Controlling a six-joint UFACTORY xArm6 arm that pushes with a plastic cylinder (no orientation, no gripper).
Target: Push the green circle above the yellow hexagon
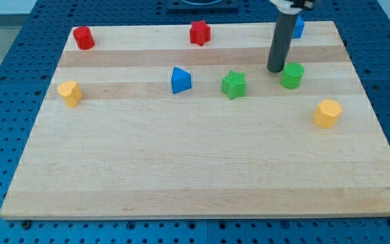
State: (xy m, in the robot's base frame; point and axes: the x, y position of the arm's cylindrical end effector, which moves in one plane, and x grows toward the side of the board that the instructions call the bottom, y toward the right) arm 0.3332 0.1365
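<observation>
The green circle (292, 75) stands on the wooden board at the view's upper right. The yellow hexagon (327, 113) lies below it and a little to the right. My tip (276, 70) rests on the board just to the left of the green circle, touching or nearly touching its upper left side. The dark rod rises from it to the view's top.
A green star (233, 84) and a blue triangle (181, 80) lie left of my tip. A red star (200, 32) and a red block (83, 37) sit near the top edge. A blue block (298, 28) shows behind the rod. A yellow block (69, 93) is at the left.
</observation>
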